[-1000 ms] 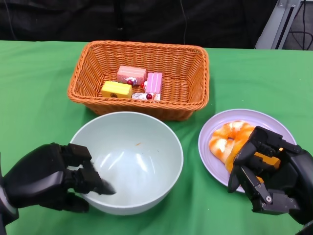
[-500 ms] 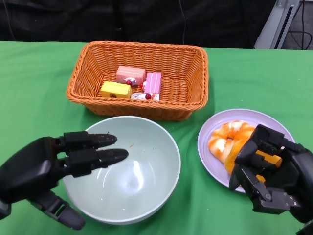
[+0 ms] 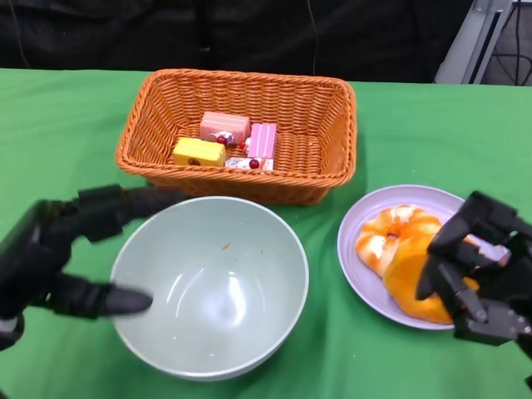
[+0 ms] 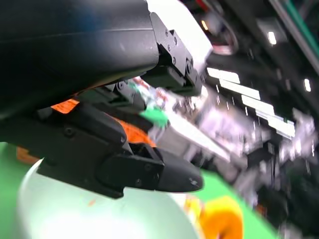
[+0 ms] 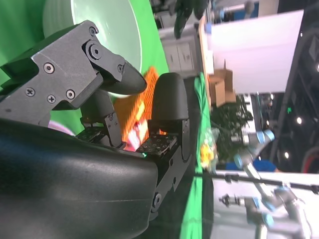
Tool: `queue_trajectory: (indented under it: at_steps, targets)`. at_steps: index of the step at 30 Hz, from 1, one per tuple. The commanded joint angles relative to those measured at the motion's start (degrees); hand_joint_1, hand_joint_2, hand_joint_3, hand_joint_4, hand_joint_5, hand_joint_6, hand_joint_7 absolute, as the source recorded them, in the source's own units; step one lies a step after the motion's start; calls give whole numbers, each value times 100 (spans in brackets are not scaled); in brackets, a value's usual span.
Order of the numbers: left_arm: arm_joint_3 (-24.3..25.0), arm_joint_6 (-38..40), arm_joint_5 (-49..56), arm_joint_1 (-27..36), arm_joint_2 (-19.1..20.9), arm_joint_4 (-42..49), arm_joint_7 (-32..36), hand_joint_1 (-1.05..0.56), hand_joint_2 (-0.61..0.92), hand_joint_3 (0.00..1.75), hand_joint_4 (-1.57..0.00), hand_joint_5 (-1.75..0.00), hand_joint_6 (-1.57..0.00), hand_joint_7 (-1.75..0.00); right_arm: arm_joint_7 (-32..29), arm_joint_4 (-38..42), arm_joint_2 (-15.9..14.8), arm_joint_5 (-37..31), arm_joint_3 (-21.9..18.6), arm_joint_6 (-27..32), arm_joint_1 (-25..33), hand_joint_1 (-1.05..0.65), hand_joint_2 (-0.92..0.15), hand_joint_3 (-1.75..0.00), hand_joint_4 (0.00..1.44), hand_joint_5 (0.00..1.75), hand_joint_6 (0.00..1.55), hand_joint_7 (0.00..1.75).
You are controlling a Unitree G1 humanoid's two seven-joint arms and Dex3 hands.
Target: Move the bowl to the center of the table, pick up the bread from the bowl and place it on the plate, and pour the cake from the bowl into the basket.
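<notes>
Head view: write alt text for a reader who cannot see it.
An empty pale green bowl sits on a green table with the robot's open left hand spread beside its rim. Behind it, an orange wicker basket holds small cakes. To the right, bread lies on a lilac plate, the right hand open over it.

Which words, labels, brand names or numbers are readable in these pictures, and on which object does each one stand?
None can be read.
The bowl, basket, plate, bread and cakes show no print.
The orange patch on the left hand is too blurred to tell.
</notes>
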Motion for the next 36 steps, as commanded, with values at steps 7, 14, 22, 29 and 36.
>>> queue_trajectory:
  at_steps: [7,14,22,29,36]
  targets:
    - [1060,2281,-3781,891,-599,-1428,-3284,-25,92,13,-74,-104,-105,-15,-62,-112,-255,-6,-543,-187,-154,-13,-47,-119,69,174,64,145]
    - [2448,3813,-4227,1203,-1244,-1973,-4431,-21,92,29,-72,-146,-87,-90,-41,3,-352,-92,-649,-375,-228,-12,-42,-129,72,175,62,153]
    - [3434,4956,-4030,1174,-1476,-1970,-5276,-12,66,91,-75,-163,-69,-139,-48,311,-512,-171,-893,-516,-393,-8,-39,-134,75,175,63,154]
    - [3936,5206,-3705,1153,-1722,-2046,-5546,-12,64,96,-75,-164,-68,-140,-35,344,-515,-169,-897,-545,-406,-8,-39,-134,75,175,63,154]
    - [4259,5353,-3400,944,-1813,-1739,-5616,-12,64,96,-75,-169,-68,-145,56,675,-539,-240,-865,-718,-541,-8,-39,-131,73,175,63,151]
